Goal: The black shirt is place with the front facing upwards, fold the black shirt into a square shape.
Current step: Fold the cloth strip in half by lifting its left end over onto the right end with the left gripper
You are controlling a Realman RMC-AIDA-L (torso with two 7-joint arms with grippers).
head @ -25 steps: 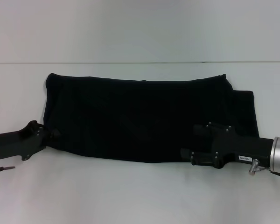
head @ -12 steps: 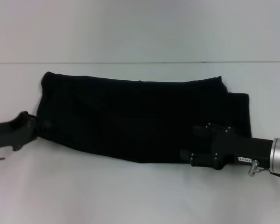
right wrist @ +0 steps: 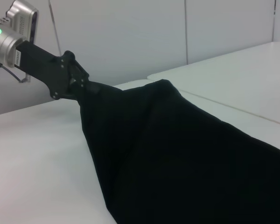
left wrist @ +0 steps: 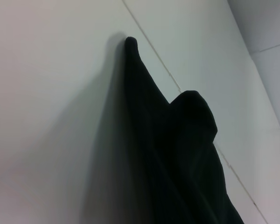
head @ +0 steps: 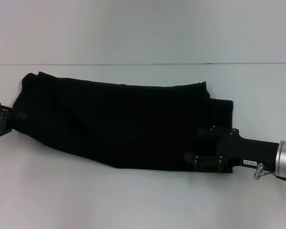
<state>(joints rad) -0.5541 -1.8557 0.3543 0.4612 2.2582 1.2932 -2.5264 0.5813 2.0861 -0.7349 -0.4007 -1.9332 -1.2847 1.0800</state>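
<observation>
Gripping the black shirt (head: 119, 119) at its left end, the left gripper (head: 9, 117) holds the cloth stretched over the white table (head: 133, 200). At the shirt's right near edge sits the right gripper (head: 202, 152), jaws open over the fabric there.

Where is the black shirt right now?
In the head view the black shirt is stretched across the middle of the white table, with the left gripper at its left end and the right gripper at its right.
</observation>
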